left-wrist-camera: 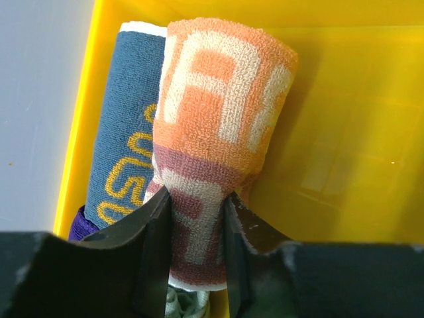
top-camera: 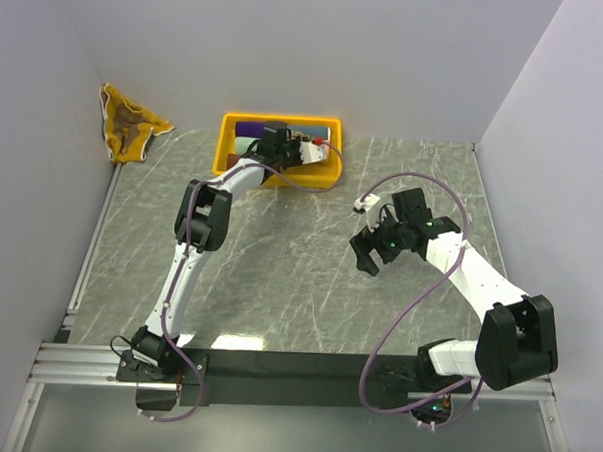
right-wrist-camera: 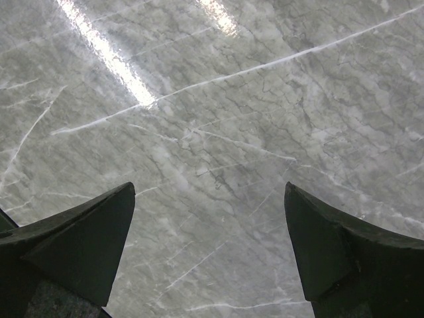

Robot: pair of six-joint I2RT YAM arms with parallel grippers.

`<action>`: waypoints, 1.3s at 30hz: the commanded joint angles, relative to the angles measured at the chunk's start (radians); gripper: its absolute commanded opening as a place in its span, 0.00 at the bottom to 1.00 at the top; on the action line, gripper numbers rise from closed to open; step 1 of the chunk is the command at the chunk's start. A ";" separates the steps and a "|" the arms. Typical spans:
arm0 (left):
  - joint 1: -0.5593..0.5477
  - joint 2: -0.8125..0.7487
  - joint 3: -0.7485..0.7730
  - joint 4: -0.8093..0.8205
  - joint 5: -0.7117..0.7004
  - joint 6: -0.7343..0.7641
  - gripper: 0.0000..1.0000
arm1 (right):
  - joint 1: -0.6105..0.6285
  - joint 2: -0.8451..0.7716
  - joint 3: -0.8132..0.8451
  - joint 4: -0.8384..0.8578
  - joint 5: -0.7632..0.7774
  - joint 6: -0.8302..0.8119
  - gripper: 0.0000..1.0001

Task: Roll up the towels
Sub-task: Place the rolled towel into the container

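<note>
My left gripper (left-wrist-camera: 197,195) is opening around a rolled orange and maroon towel with white lettering (left-wrist-camera: 218,99), inside the yellow tray (left-wrist-camera: 344,132). A rolled blue towel with yellow lettering (left-wrist-camera: 129,119) lies against its left side, and a bit of purple towel (left-wrist-camera: 79,224) shows below. In the top view my left gripper (top-camera: 303,146) reaches into the tray (top-camera: 228,148) at the back. A brown and yellow towel (top-camera: 131,126) lies crumpled in the far left corner. My right gripper (top-camera: 368,251) is open and empty over the marble table (right-wrist-camera: 212,99).
The tray also holds a purple roll (top-camera: 254,130) and a mint one (top-camera: 318,133) along its far side. Walls close the table at left, back and right. The right arm's purple cable (top-camera: 433,192) loops above the table.
</note>
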 commanded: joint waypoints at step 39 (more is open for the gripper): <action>-0.010 -0.189 -0.042 -0.035 0.073 -0.083 0.99 | -0.012 -0.022 0.009 0.048 -0.035 0.015 1.00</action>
